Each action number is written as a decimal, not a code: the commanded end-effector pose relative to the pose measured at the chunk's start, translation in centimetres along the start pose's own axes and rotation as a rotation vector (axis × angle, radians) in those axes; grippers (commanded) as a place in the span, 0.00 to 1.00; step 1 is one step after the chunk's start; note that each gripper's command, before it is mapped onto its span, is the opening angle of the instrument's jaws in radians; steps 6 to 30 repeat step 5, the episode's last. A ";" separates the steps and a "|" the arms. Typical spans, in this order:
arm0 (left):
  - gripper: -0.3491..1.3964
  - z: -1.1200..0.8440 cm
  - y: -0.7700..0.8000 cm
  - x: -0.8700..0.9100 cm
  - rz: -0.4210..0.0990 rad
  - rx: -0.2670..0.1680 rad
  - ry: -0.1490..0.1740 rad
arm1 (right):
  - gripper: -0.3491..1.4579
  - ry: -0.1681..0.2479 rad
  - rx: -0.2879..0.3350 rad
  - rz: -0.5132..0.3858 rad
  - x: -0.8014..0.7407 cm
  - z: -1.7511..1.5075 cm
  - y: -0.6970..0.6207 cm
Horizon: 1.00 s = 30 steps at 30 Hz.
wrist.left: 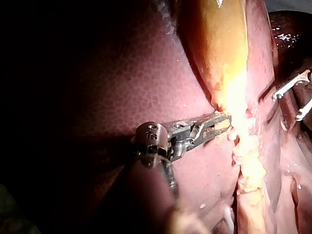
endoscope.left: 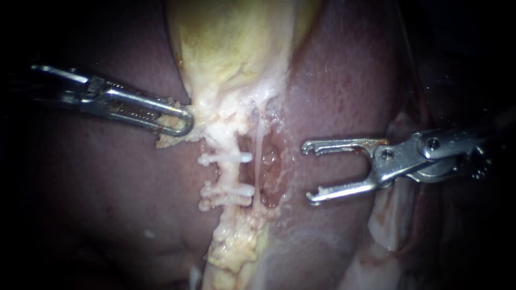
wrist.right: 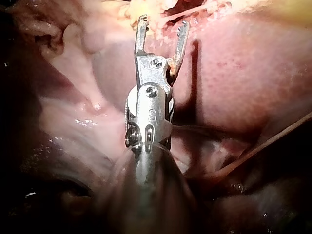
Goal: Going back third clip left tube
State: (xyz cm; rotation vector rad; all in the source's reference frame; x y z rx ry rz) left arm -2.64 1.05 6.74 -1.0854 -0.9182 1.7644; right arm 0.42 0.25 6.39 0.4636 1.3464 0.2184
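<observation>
Left tube (endoscope.left: 230, 174) runs down the middle, with an upper clip (endoscope.left: 226, 159) and a close pair of lower clips (endoscope.left: 228, 191) across it and a short bare bit between them. The right instrument (endoscope.left: 307, 173) sits off to the side over open liver (endoscope.left: 344, 80), jaws wide and empty, clear of the thin right tube (endoscope.left: 259, 145). Further up, the left instrument (endoscope.left: 183, 121) has its jaws clamped on the gallbladder (endoscope.left: 231, 43) at its bottom edge.

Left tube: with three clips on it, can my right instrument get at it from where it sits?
Probably yes: the right instrument has its tool open, facing the left tube across bare liver; only the thin right tube lies between, while the left instrument holds the gallbladder.
</observation>
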 end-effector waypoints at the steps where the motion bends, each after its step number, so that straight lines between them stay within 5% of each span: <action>1: 0.00 -0.01 0.01 0.00 -0.001 0.001 -0.001 | 0.47 0.000 -0.001 0.000 0.01 0.01 -0.01; 30: 0.00 -0.01 0.01 0.00 -0.001 0.001 -0.001 | 0.47 0.000 0.000 0.000 0.02 0.01 -0.02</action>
